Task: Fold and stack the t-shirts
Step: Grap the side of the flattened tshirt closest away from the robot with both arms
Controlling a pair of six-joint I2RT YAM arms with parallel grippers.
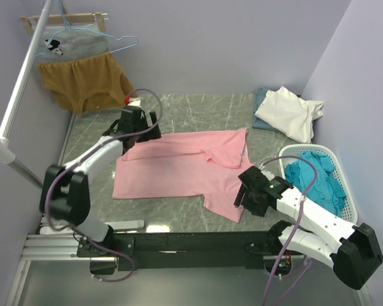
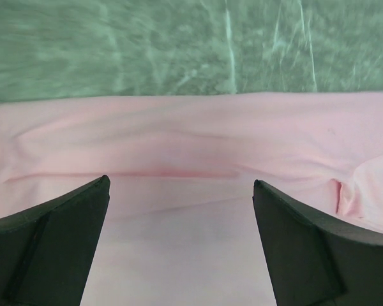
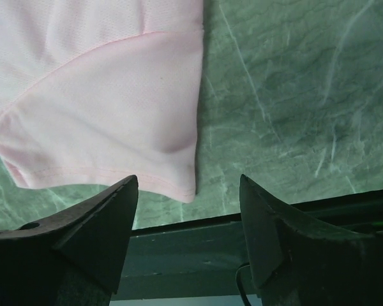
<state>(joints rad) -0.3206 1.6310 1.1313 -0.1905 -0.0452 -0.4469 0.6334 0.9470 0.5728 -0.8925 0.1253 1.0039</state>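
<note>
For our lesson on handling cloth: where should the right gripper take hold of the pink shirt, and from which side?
Probably the sleeve corner of the pink shirt, just ahead of the open right gripper. Come in low from the near edge of the table: the hem lies flat there, pointing at the gripper, with bare table beside it.

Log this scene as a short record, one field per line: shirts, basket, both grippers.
Table: pink shirt, partly folded
Far right corner: cream shirt on grey-blue shirt
Basket: teal shirts, heaped
Left gripper: open, over pink shirt's far edge
Right gripper: open, over its near sleeve corner
</note>
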